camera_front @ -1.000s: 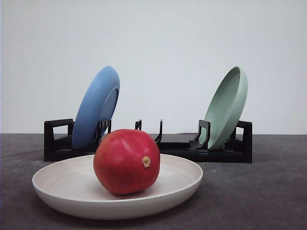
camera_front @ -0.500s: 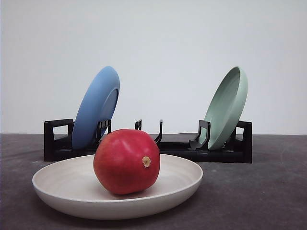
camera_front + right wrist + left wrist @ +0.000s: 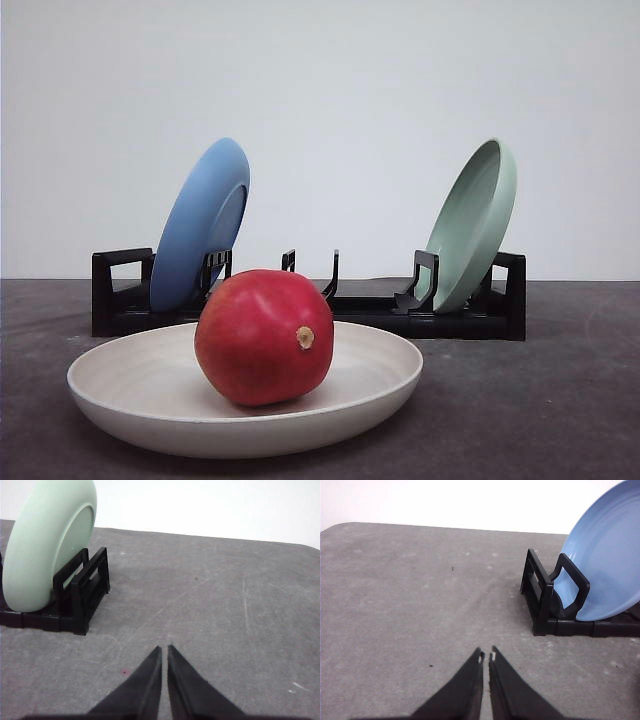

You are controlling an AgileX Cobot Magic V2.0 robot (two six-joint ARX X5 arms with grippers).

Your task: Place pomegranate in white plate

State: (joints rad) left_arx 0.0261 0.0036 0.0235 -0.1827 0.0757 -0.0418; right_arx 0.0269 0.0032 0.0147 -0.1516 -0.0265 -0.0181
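Observation:
The red pomegranate (image 3: 263, 336) rests inside the white plate (image 3: 110, 382), which lies flat on the dark table near the front edge; its tan stem nub faces right and forward. My left gripper (image 3: 486, 656) is shut and empty over bare table, off to the side of the rack's blue-plate end. Over bare table past the rack's green-plate end, my right gripper (image 3: 164, 649) is also shut with nothing in it. Neither touches the fruit or the plate.
Behind the white plate stands a black dish rack (image 3: 470, 312). A blue plate (image 3: 200, 222) leans in its left slot and a pale green plate (image 3: 473, 222) in its right slot. Both show close by in the wrist views: blue plate (image 3: 607, 565), green plate (image 3: 42, 545).

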